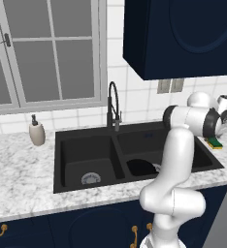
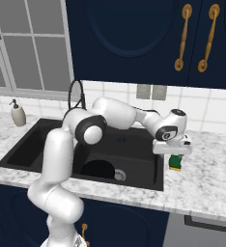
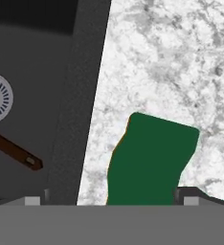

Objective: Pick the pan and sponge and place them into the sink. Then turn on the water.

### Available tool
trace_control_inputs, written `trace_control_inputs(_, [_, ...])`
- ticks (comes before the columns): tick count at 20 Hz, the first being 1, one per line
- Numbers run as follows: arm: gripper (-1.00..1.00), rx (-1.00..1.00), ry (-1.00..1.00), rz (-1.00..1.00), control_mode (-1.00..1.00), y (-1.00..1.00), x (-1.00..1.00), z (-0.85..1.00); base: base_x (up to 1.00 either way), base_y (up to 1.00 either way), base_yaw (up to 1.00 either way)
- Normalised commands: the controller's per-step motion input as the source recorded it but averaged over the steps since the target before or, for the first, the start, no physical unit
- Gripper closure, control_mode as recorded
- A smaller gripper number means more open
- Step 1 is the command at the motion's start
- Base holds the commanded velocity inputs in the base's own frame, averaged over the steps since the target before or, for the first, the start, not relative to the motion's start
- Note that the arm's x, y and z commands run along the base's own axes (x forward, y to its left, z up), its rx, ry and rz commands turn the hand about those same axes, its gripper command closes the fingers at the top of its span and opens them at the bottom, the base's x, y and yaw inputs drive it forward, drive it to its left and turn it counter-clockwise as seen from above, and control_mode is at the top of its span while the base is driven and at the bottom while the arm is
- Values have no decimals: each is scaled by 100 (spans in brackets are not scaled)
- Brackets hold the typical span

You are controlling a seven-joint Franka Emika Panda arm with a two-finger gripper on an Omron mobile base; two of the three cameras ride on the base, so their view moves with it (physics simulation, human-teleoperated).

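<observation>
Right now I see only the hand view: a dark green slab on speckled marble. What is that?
Observer: A small rectangular sponge, yellow under its green layer, on the counter right of the matte black double-basin sink.
Operator: Is anything in that sink?
Observer: The round, shallow black pan lies in the right basin.
Operator: Is water running?
Observer: No stream falls from the tall black gooseneck faucet.

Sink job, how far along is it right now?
Done: the round black pan already lies in the matte black double sink's right basin. In hand: the open claw hangs right over the yellow-and-green sponge on the marble counter, not gripping it. Left: move the sponge into the sink and start the tall black faucet, no stream visible.
</observation>
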Motion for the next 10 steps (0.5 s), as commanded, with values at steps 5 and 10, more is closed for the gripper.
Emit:
trace_control_inputs(5, [-100,0,-1,0,-100,-30,0,-22,0,0,0])
trace_control_inputs(10, [-100,0,0,0,-100,-11,0,-36,0,0,0])
